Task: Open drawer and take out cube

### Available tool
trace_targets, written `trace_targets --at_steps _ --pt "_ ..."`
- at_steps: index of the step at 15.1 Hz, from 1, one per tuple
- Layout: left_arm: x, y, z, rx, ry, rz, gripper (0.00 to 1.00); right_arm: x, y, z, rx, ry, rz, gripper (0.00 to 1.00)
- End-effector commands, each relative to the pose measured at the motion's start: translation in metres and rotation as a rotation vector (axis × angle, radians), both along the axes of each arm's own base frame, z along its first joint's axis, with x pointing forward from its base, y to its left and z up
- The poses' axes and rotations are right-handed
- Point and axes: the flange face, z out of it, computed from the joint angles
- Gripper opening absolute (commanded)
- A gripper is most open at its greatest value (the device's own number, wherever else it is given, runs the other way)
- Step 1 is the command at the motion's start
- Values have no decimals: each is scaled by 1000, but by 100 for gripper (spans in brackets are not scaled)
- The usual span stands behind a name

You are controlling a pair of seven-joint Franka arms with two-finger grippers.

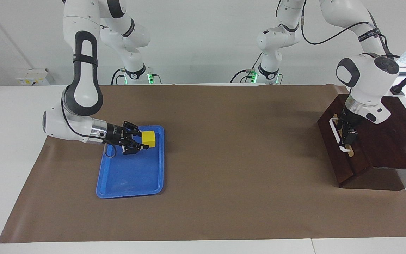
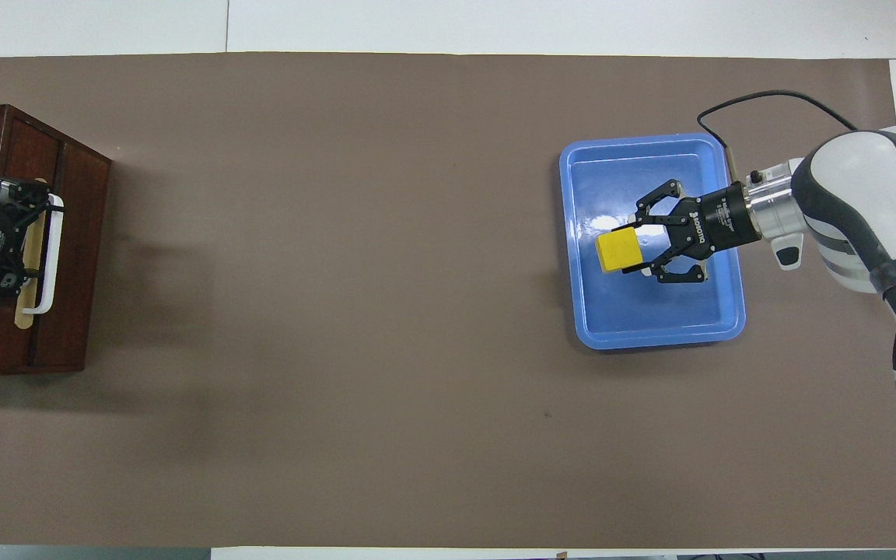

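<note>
The yellow cube (image 1: 149,138) (image 2: 617,252) hangs just over the blue tray (image 1: 129,178) (image 2: 654,320), above the part nearer the robots. My right gripper (image 1: 146,141) (image 2: 631,250) is shut on it, reaching in slanted downward from the right arm's end of the table. The drawer (image 1: 347,160) (image 2: 78,249) sits pushed flush into its dark wooden box (image 1: 389,141) at the left arm's end. My left gripper (image 1: 346,133) (image 2: 24,237) stands open against the drawer front, its fingers spread along the white bar handle (image 1: 334,131) (image 2: 51,257).
A brown mat (image 1: 245,169) covers the table between the tray and the box. White table surface (image 1: 9,141) shows past the mat's edges. The right arm's forearm (image 2: 868,202) slopes down beside the tray.
</note>
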Motion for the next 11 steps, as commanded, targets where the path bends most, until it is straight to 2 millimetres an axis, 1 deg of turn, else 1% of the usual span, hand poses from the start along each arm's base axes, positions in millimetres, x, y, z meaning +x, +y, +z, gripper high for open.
trace_targets --at_steps 1,2,3,5,6,8,9,10,11 --pt "0 -15 2 14 62 -68 100 -24 -15 -25 6 -21 44 0" --pt "-3 -26 13 12 102 -83 100 -30 -19 -32 1 -23 60 0" --pt "-7 -34 30 12 131 -99 100 -33 -22 -37 -3 -24 69 0" --pt "-22 -71 73 20 130 -185 100 -37 -36 -48 -17 -28 49 0" --pt "-33 -90 92 28 140 -240 100 -41 -36 -53 -25 -29 41 0" --pt "-45 -119 120 37 215 -411 100 -49 -37 -64 -35 -19 14 0" --pt "-48 -128 129 37 248 -496 100 -55 -37 -70 -39 -12 -2 0" --pt "-50 -131 139 36 266 -588 100 -59 -36 -75 -42 -7 -18 0" --pt "-52 -131 142 33 280 -652 100 -60 -34 -76 -35 -4 -41 0"
